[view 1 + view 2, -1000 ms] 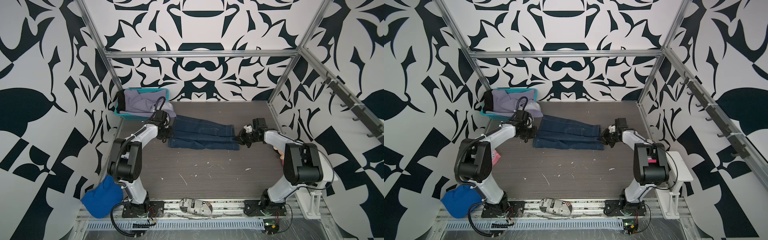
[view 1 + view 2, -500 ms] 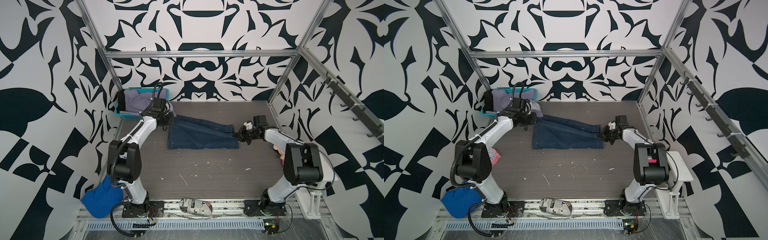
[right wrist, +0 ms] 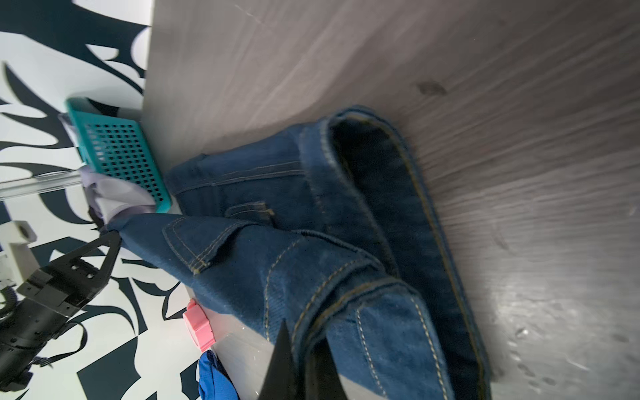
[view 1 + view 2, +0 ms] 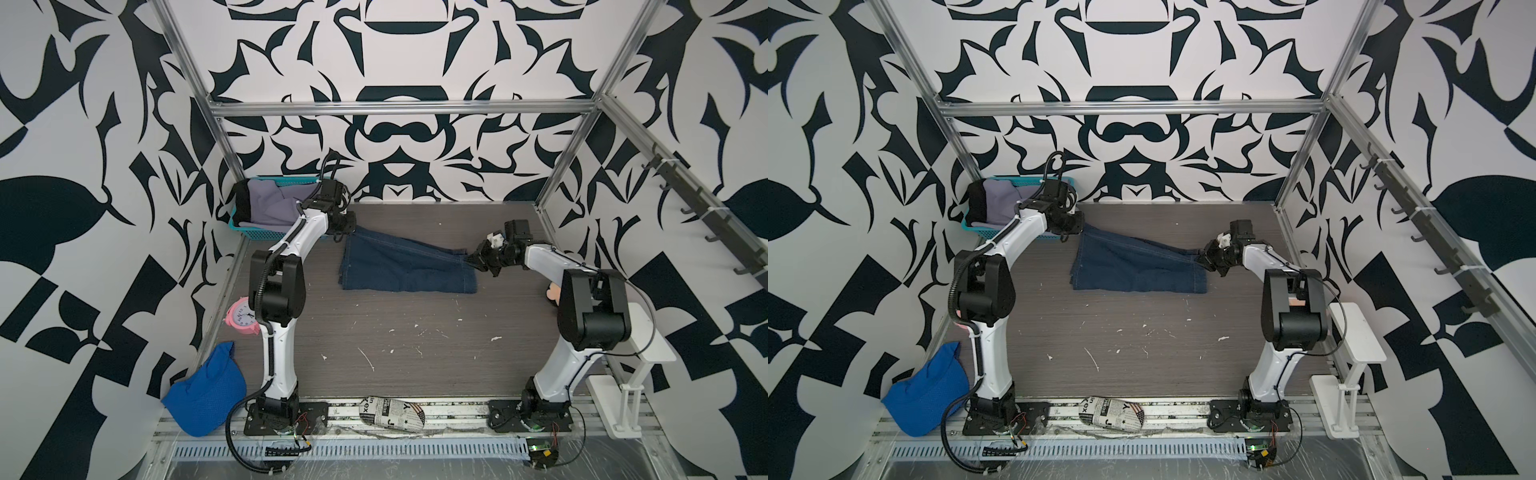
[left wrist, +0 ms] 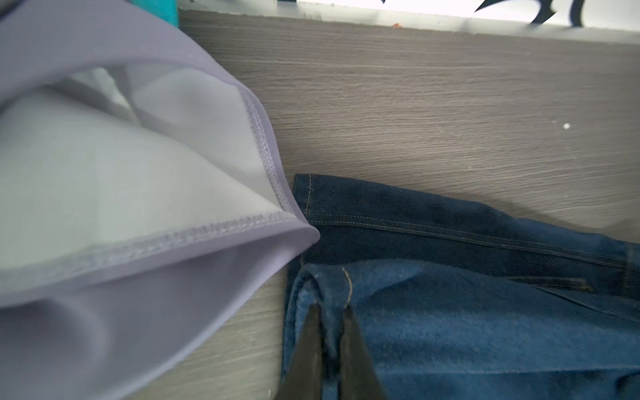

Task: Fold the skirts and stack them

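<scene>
Left gripper (image 5: 330, 308) pinches denim skirt (image 4: 399, 272) corner; right gripper (image 4: 471, 261) clamps opposite end, apparently waistband.

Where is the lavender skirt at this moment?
In both top views the lavender skirt sits in the teal basket in the far left corner, beside the black skirt; one edge spills over the rim toward the left gripper.
</scene>
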`<state>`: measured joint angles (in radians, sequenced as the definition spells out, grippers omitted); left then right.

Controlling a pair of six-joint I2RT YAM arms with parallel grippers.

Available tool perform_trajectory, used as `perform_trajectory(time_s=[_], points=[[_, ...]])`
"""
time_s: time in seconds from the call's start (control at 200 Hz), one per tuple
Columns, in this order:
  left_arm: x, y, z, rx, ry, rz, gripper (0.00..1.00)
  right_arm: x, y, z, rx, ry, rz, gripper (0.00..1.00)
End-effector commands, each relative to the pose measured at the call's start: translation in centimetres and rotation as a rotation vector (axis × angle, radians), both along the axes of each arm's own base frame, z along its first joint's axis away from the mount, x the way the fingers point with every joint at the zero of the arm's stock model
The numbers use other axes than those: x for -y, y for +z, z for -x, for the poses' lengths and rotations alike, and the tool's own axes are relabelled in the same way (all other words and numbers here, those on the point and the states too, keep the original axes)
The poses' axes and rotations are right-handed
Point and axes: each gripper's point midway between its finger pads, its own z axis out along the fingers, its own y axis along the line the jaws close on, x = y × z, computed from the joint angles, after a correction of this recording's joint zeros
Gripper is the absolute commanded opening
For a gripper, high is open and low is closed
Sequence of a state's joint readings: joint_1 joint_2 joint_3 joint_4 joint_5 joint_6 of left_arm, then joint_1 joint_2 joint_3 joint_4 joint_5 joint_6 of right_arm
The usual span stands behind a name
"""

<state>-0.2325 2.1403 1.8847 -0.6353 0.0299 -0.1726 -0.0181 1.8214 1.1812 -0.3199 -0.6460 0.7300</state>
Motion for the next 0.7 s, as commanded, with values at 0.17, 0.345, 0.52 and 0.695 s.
perform_trajectory(time_s=[0.17, 0.345, 0.52, 0.695], points=[[-2.0, -0.2, -2.0, 0.019, 0.018, -0.103, 0.20, 1.5, 1.8, -2.7, 0.078, -0.052, 0.043, 0.17], [-2.1, 4.2, -3.7, 0.135, 0.057, -0.098, 0.64, 1.5, 4.9, -4.9, 0.143, -0.065, 0.025, 0.52], [-0.8, 11.4, -2.7, 0.274, 0.068, -0.080, 0.65, 1.2, 10.0, -5.1, 0.253, -0.076, -0.002, 0.53], [2.8, 10.9, 2.4, 0.265, -0.002, -0.033, 0.56, -0.8, 13.0, -1.0, 0.374, 0.002, 0.111, 0.36]])
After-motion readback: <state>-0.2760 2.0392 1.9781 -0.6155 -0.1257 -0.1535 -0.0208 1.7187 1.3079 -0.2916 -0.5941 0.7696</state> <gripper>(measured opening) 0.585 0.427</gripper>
